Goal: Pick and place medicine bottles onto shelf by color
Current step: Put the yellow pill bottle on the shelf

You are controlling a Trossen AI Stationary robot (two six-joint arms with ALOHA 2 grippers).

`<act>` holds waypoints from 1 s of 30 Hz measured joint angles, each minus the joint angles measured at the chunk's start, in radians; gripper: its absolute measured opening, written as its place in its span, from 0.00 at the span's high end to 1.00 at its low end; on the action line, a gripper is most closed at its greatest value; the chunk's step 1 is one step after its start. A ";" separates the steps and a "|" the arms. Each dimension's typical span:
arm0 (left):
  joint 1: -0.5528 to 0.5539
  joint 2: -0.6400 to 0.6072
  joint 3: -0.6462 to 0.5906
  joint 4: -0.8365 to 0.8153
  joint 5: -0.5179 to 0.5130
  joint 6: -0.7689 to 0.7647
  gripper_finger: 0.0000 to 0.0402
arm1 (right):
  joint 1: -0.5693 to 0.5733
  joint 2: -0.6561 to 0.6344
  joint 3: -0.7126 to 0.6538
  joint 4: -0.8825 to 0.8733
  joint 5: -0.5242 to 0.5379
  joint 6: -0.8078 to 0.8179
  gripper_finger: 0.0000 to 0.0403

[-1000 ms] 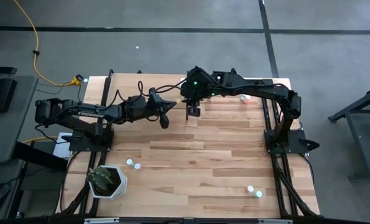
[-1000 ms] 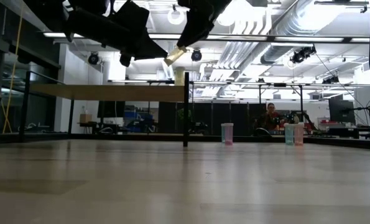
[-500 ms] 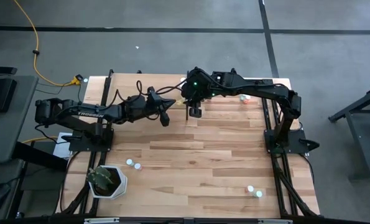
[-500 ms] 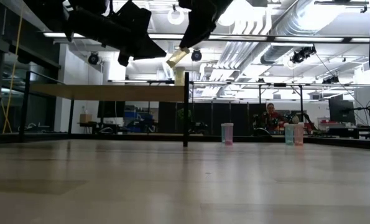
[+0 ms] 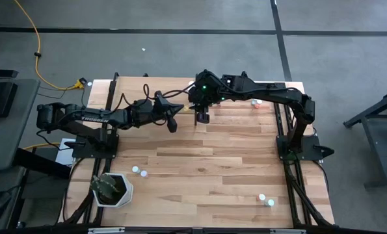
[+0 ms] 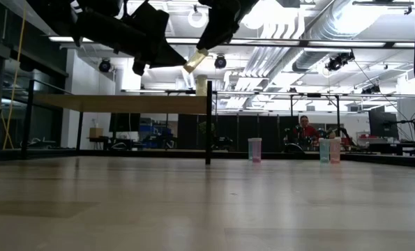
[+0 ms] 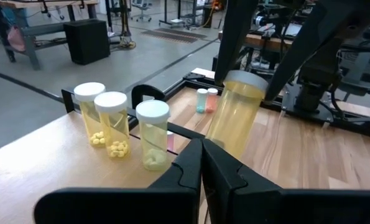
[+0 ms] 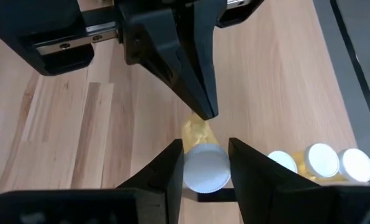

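Right gripper (image 8: 204, 160) clamping yellow bottle (image 7: 234, 115) near shelf (image 7: 41, 168); left gripper (image 7: 202, 163) apparently closed, empty

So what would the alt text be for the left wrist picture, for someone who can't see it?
A yellow bottle with a white cap hangs tilted in the right tool, above the light-wood shelf. Beside it, three yellow white-capped bottles stand upright in a row on the shelf. The left tool, fingers shut together, points at them from the foreground.

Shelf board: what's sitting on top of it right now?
Three yellow bottles with white caps stand in a row on the shelf. The right gripper holds a fourth tilted above it. The left gripper, shut, hides the board beneath it.
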 joint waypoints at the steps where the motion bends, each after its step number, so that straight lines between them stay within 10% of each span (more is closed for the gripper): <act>1: 0.000 0.000 0.000 0.000 0.002 0.000 1.00 | 0.000 0.000 0.000 0.000 0.000 0.000 0.74; 30: 0.052 -0.027 -0.001 -0.075 0.005 0.000 1.00 | -0.001 0.000 0.000 0.035 0.002 -0.009 0.75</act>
